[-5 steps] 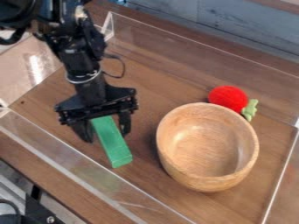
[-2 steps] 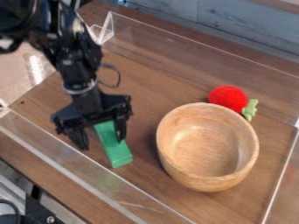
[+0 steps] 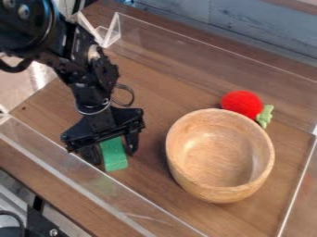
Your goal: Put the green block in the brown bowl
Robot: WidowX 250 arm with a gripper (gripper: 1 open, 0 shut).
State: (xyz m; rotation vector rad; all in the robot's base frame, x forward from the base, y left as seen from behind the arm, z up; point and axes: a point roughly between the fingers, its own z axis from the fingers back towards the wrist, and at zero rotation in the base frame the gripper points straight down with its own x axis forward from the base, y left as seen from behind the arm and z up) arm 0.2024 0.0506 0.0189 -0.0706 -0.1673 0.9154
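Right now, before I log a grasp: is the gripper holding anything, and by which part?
Nothing is held yet. The gripper is open, its fingers straddling the far end of the green block, which lies on the table.

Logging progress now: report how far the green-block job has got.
Done: the pincer is down over the flat bright green block, jaws open on either side of it. In hand: the grasp, not yet closed. Left: lift and drop it into the empty round light-brown wooden bowl.
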